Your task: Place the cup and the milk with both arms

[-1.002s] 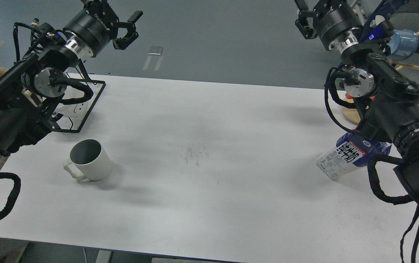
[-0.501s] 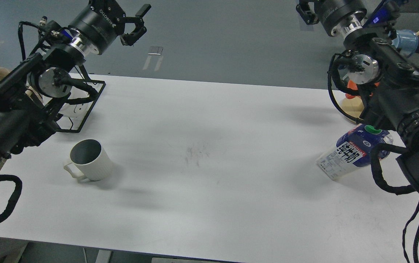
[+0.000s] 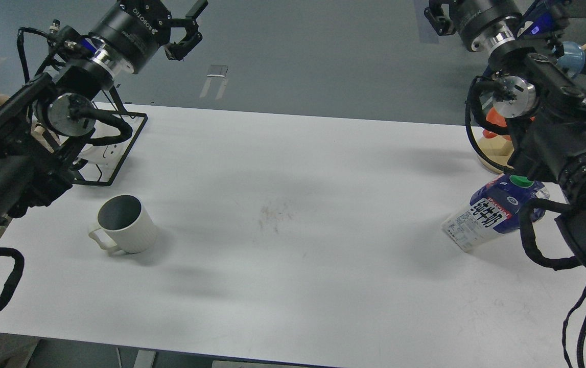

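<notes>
The cup (image 3: 121, 225), an off-white ribbed mug with a dark inside, stands upright on the left of the white table (image 3: 293, 245), handle towards the front left. The milk (image 3: 492, 214), a blue and white carton with a green cap, stands on the right, partly behind my right arm. My left gripper (image 3: 189, 28) is open and empty, raised high beyond the table's back left, far from the cup. My right gripper (image 3: 438, 15) is raised at the top edge, beyond the table's back right. Its fingers are cut off by the frame.
A black wire rack (image 3: 124, 153) holding a white mug stands at the back left under my left arm. A round wooden board (image 3: 492, 153) with an orange-red object (image 3: 492, 120) sits at the back right. A blue mug (image 3: 571, 53) is behind my right arm.
Both arms have risen and drawn back from the table. My right arm has shifted right and uncovered the milk's green cap. The cup and milk have not moved.
</notes>
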